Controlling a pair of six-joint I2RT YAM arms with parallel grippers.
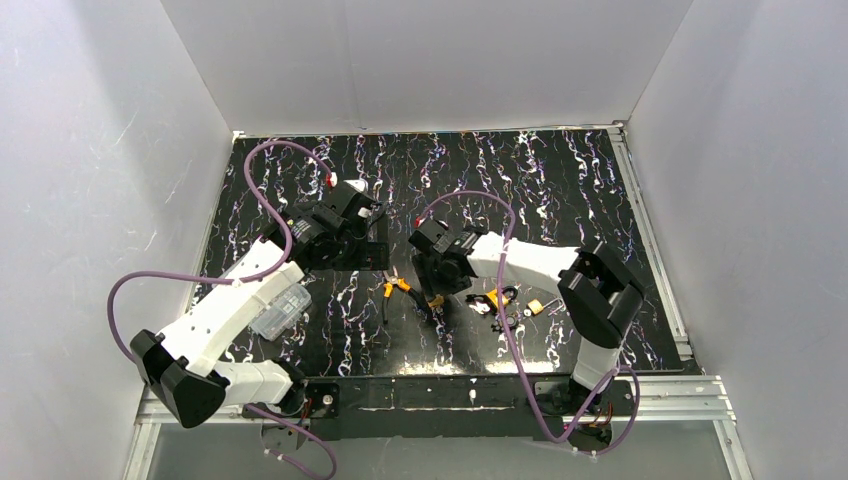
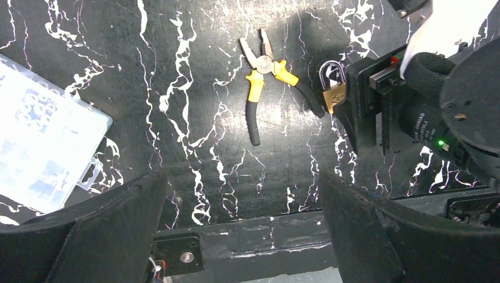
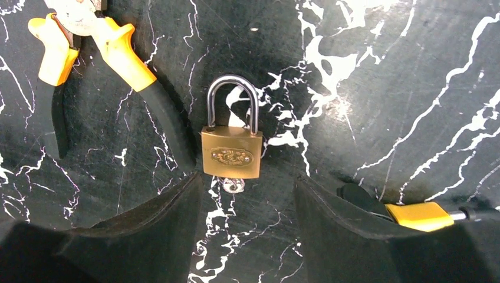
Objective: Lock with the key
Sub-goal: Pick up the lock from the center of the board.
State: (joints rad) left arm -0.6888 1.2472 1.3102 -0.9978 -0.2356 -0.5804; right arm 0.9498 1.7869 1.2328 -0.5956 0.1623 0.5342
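one padlock (image 3: 231,154) lies flat, keyhole end facing right end effector (image 3: 247,180).

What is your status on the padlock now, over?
Left gripper open, hovering, nothing between its fingers. Right gripper open, straddling the padlock at its lower end. Padlock flat on table, key showing underneath. Pliers handle close beside it.

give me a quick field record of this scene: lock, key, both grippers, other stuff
padlock: brass, flat on the table, shackle looks raised
key: small silver bit at the padlock's base, mostly hidden
right gripper: open, fingers either side of the padlock's base, not clamped
left gripper: open wide, above the table, holding nothing
pliers: yellow and black, lying left of the padlock
box: clear plastic, far left
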